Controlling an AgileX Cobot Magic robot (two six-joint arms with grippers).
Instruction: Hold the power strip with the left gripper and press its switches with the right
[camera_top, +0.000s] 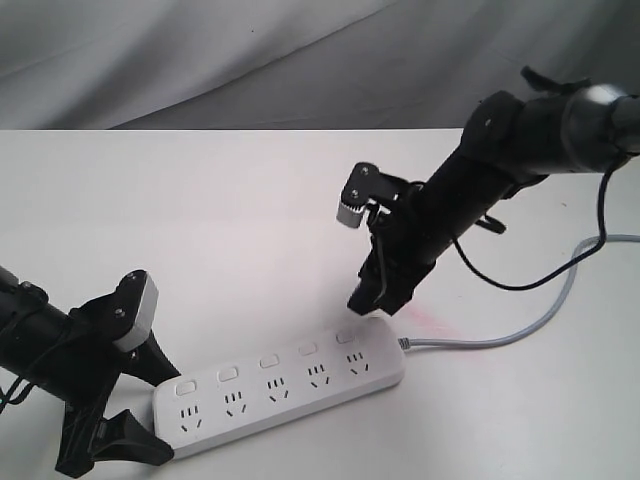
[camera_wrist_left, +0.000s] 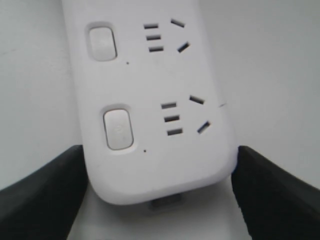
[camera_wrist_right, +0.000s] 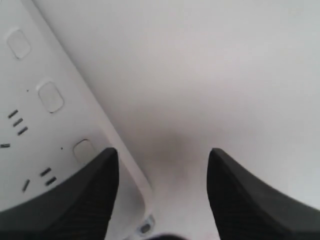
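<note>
In the exterior view the power strip (camera_top: 280, 385) lay flat on the white worktop (camera_top: 200, 220) near its front edge, slanting away toward the right edge. All 5 switches (camera_top: 269, 361) faced up in a row, 1 above each socket. The grey cord (camera_top: 520, 330) left the strip's right end and curved off toward the right edge. The left claw (camera_top: 168, 415) came in from the front-left corner with 1 black finger on each long side of the strip's left end. The right claw (camera_top: 378, 300) pointed steeply down just beyond the strip's cord end, close to the last switch. Whether its tips touched anything could not be told from here.

In the left wrist view the left claw (camera_wrist_left: 160, 155) pinched the rounded end of the power strip (camera_wrist_left: 150, 90). Its fingers (camera_wrist_left: 40, 195) met both long edges, and 2 switches (camera_wrist_left: 118, 129) with their sockets showed between them.

In the right wrist view the right claw (camera_wrist_right: 162, 152) stood spread, with the corner of the strip's cord end and bare worktop (camera_wrist_right: 225, 75) between its fingers (camera_wrist_right: 240, 200). The power strip (camera_wrist_right: 45, 125) ran along 1 side (3 of the switches (camera_wrist_right: 51, 96) showed here). The nearer finger overlapped its cord end, beside the last switch.
</note>
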